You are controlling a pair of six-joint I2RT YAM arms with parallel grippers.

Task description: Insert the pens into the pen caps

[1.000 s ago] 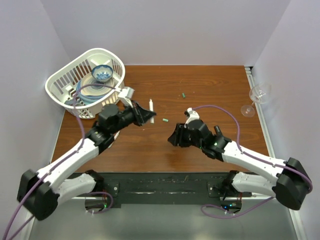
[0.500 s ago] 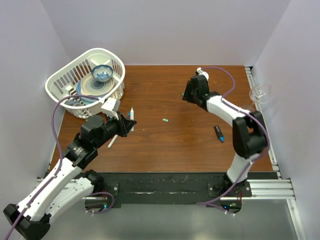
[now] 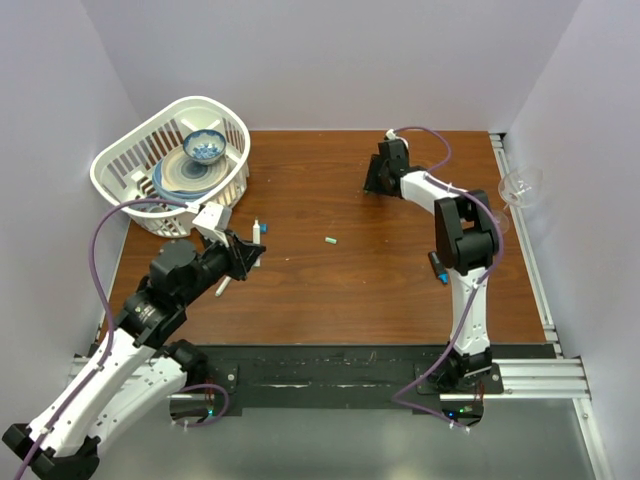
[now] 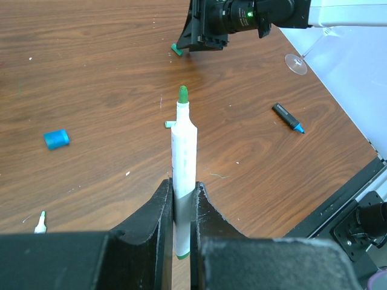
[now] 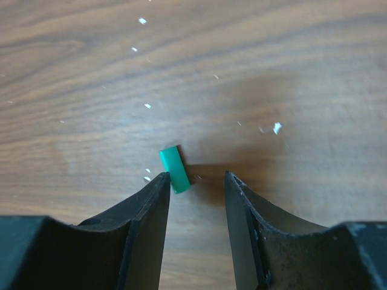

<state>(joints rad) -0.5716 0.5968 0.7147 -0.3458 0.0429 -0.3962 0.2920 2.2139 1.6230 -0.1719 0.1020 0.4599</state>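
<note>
So the pen (image 4: 184, 139) is clamped in my left gripper (image 4: 182, 193), jaws closed tight on the lower barrel, over the near-left part of the table (image 3: 330, 290). The green tip sticks out bare and points away from the jaws. I reckon that's the point: the tip stays free so a cap can go on.

The cap (image 5: 175, 170) I'm after is green, lying on the wood toward the far edge, right of centre. My right gripper (image 5: 196, 177) is down over it, jaws partly apart and straddling it, holding nothing yet. The cap sits right by one finger with a clear gap to the other, so it looks lined up for a pinch.

Spare bits: a second green cap (image 3: 330, 240) mid-table, a blue cap (image 4: 56, 139) off to the left-hand side, and a dark marker (image 4: 287, 118) with a blue tip near the right edge. There's a basket (image 3: 120, 160) of dishes at the far-left corner and a glass (image 3: 520, 185) just inside the right edge.

Hard to read: from above the right gripper hides the cap completely. There are a couple of white pen-like bits near the left gripper I can't sort out. I also can't tell which way the cap's open end faces.
</note>
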